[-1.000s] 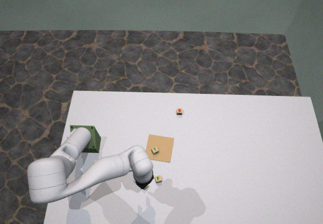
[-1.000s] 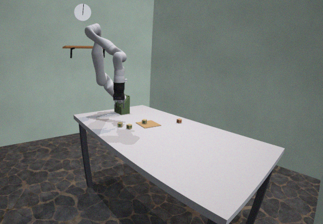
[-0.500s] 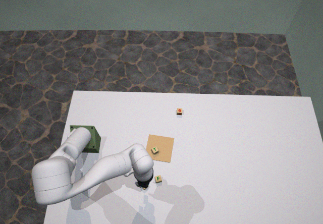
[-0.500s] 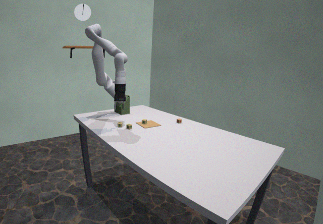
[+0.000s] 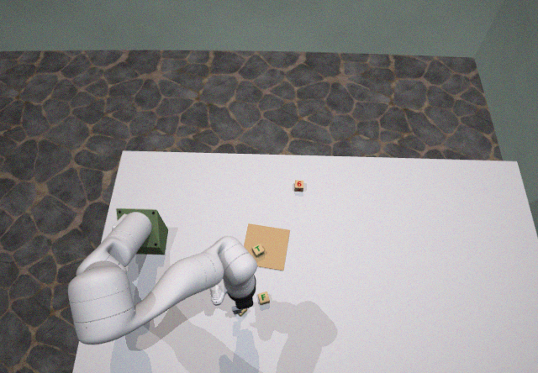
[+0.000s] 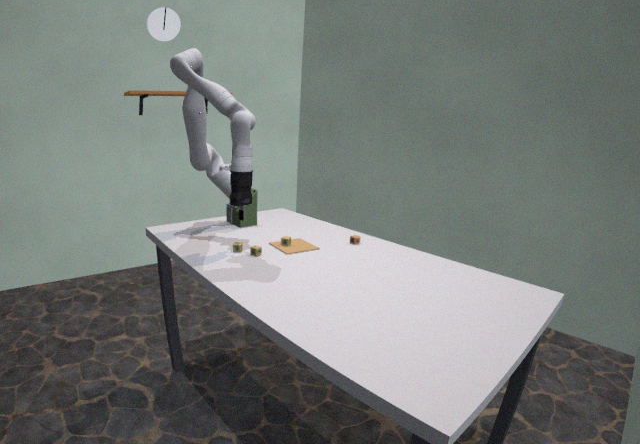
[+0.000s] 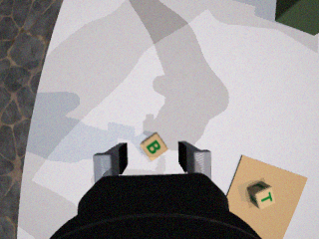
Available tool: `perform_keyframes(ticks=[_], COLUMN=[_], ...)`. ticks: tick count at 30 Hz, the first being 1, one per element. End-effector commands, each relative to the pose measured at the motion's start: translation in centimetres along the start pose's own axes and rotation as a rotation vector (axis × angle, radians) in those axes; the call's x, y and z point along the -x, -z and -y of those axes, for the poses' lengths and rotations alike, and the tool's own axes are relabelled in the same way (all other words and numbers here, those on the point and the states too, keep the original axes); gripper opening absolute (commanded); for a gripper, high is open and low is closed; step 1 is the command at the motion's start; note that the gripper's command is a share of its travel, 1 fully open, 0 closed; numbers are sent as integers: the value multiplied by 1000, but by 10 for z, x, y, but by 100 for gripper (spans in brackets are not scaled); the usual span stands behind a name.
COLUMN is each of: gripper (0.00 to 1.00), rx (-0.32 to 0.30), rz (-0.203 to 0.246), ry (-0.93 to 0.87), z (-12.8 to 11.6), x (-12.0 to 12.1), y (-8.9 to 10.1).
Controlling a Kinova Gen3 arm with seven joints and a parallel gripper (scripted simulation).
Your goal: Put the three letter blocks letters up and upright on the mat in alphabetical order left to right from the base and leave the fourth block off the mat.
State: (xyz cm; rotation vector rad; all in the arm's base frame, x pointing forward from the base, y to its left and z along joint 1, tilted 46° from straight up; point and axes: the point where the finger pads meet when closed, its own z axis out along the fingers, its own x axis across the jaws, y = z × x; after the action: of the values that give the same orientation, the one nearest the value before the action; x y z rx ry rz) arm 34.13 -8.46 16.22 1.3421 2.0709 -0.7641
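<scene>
A white desk (image 5: 391,273) carried a tan mat (image 5: 272,234) near the arm's green base (image 5: 161,239). The white Kinova arm (image 5: 182,273) hung its end effector (image 7: 152,159) above the B block (image 7: 154,146), fingers spread wide and holding nothing, the block seen between them on the desk. The T block (image 5: 258,249) sat on the mat toward its 8 o'clock corner. The F block (image 5: 263,297) lay off the mat at 6 o'clock; the 6 block (image 5: 298,185) lay well apart at 1 o'clock.
</scene>
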Motion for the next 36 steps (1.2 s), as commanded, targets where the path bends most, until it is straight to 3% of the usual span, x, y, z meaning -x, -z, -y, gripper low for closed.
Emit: perform_keyframes(ticks=[1, 13, 36], gripper=[100, 100, 100], rx=[-10, 0, 4], rz=[-4, -13, -16], ry=[80, 480, 581], z=[2, -4, -6], x=[1, -1, -2], y=[-5, -17, -20])
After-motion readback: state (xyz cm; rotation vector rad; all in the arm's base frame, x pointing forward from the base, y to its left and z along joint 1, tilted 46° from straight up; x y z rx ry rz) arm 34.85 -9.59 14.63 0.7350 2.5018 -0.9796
